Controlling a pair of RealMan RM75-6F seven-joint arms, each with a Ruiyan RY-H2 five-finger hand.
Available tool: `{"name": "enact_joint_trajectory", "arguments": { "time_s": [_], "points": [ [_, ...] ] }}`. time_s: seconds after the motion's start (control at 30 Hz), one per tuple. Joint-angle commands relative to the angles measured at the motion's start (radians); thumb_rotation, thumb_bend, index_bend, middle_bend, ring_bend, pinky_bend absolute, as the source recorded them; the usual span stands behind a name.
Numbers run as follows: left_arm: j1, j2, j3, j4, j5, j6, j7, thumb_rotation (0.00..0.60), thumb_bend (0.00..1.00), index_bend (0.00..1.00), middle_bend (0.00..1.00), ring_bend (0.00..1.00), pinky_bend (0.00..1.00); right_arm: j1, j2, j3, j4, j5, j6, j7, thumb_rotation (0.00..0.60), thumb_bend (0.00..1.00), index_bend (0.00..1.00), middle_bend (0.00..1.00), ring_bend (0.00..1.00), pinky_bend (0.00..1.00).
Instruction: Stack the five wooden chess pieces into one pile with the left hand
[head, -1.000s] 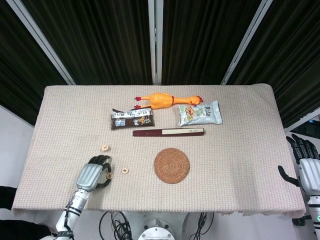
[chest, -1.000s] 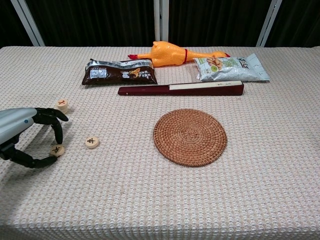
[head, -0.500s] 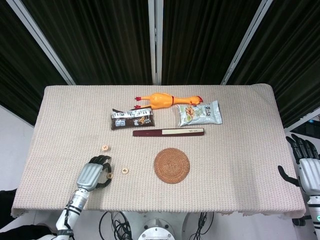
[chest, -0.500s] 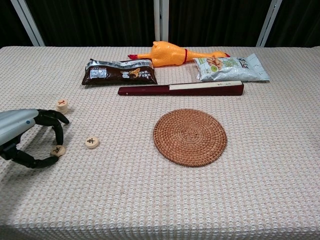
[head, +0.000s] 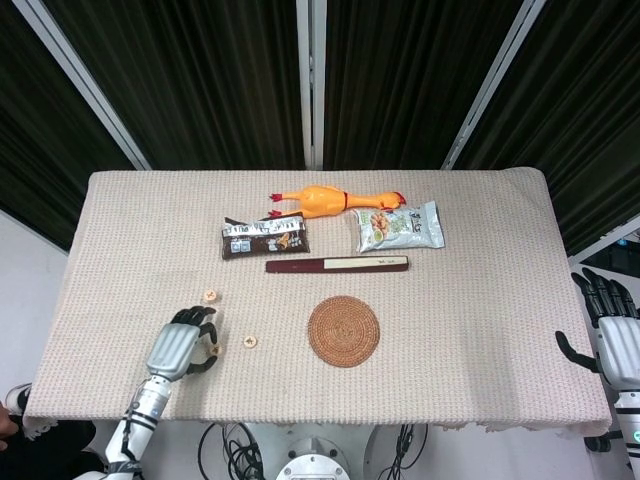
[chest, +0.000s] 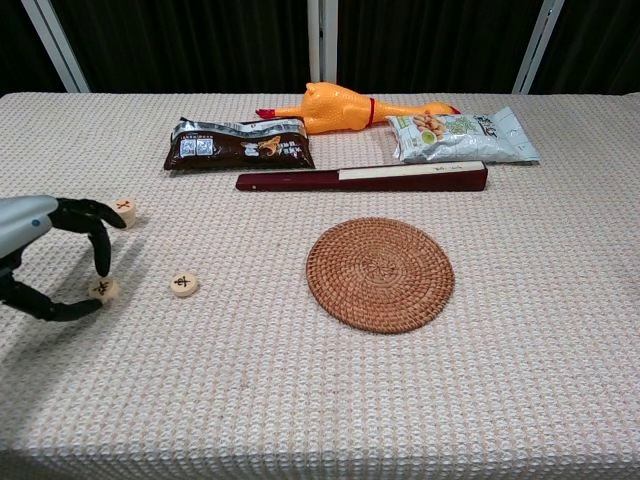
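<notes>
While arched over table (chest: 300, 420), my left hand (chest: 40, 262) pinches chess piece (chest: 103, 290) between thumb and fingertip (chest: 101, 265), other fingers spread. Second piece (chest: 183, 284) just right of fingers, third (chest: 125, 209) just beyond. Judgement: small wooden discs, light, stiff, smooth; take by rim.

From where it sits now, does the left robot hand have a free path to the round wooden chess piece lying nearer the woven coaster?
Probably yes. The left robot hand already pinches one wooden piece, and the round wooden chess piece lies just beside it on bare tablecloth, with nothing between.
</notes>
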Motion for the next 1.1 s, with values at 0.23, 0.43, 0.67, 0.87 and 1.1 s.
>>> {"name": "enact_joint_trajectory", "arguments": {
  "time_s": [0.23,0.43,0.67,0.87,1.1],
  "points": [
    [-0.004,0.041,-0.022,-0.052,-0.016,0.007,0.026,0.600,0.24,0.54,0.18,0.12,0.18,-0.003,0.000,0.000,-0.001,-0.002,0.006,0.002,0.600,0.28,0.00,0.00,0.00,0.00],
    [-0.029,0.064,-0.061,-0.072,-0.038,-0.006,0.039,0.600,0.25,0.54,0.18,0.12,0.18,-0.004,0.003,0.000,0.001,-0.005,0.010,0.010,0.600,0.28,0.00,0.00,0.00,0.00],
    [-0.093,0.083,-0.137,-0.060,-0.114,-0.069,0.051,0.600,0.25,0.54,0.19,0.13,0.19,-0.004,0.004,0.000,0.003,-0.004,0.008,0.013,0.600,0.28,0.00,0.00,0.00,0.00],
    [-0.149,0.061,-0.188,0.017,-0.180,-0.122,0.040,0.600,0.26,0.54,0.19,0.13,0.19,-0.003,0.003,0.003,0.003,0.003,0.006,0.011,0.600,0.28,0.00,0.00,0.00,0.00],
    [-0.183,0.043,-0.203,0.094,-0.233,-0.157,0.029,0.600,0.26,0.54,0.19,0.13,0.19,-0.001,0.003,0.006,0.005,0.010,0.000,0.013,0.600,0.28,0.00,0.00,0.00,0.00]
  ]
}}
